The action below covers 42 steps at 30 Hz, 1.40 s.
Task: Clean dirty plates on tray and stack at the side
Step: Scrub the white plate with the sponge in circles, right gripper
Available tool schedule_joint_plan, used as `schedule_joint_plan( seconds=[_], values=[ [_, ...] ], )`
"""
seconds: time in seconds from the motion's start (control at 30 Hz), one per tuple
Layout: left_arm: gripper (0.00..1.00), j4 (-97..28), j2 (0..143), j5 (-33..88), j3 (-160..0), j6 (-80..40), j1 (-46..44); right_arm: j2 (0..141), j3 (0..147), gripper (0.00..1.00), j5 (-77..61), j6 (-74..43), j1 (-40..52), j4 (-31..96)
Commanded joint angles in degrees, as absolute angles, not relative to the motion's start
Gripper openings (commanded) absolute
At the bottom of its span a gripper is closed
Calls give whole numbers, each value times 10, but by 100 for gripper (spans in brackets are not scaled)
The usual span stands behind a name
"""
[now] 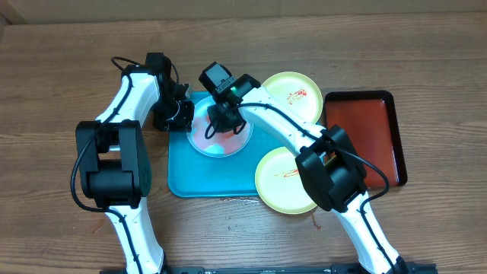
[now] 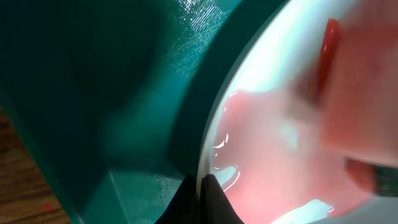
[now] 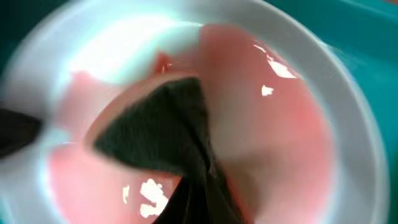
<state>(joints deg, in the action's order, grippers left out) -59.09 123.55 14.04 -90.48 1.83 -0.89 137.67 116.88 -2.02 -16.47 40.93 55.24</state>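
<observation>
While right hand (image 3: 198, 186) holds sponge (image 3: 152, 134), plate (image 3: 351, 134) lies flat

Legible text, labels, brands, numbers, signs: 0 in all 3 views. Red marks on rear yellow-green plate (image 1: 293, 93) and front yellow-green plate (image 1: 283, 181): smears, no lettering.

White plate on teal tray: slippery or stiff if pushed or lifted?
Probably slippery: the white plate shows a glossy wet pink film. Likely light, being thin and shallow, so it may slide on the smooth tray when pushed.
</observation>
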Motion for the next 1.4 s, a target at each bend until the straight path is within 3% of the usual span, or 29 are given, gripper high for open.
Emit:
schedule_joint_plan(
  seconds=[0.0,0.2,0.33,0.5,0.87,1.0,1.37],
  values=[
    [4,-595,1221,136,-913,22,-11,1398,1163,4,-103,-170,414,523],
    [4,-595,1221,136,-913,22,-11,1400,1163,4,-98,-171,412,512],
    [4,-596,1221,136,-913,22,-11,1400,1163,4,-8,-148,407,520],
    [4,-596,1221,136,-913,22,-11,1399,1186,4,84,-135,389,576],
    [4,-596,1221,135,-913,26,-11,1395,1244,4,133,-119,385,662],
    [4,-595,1221,136,-913,26,-11,1395,1245,4,117,-109,394,641],
    [4,-595,1221,136,-913,29,-11,1443,1238,4,3,64,425,597]
  ],
)
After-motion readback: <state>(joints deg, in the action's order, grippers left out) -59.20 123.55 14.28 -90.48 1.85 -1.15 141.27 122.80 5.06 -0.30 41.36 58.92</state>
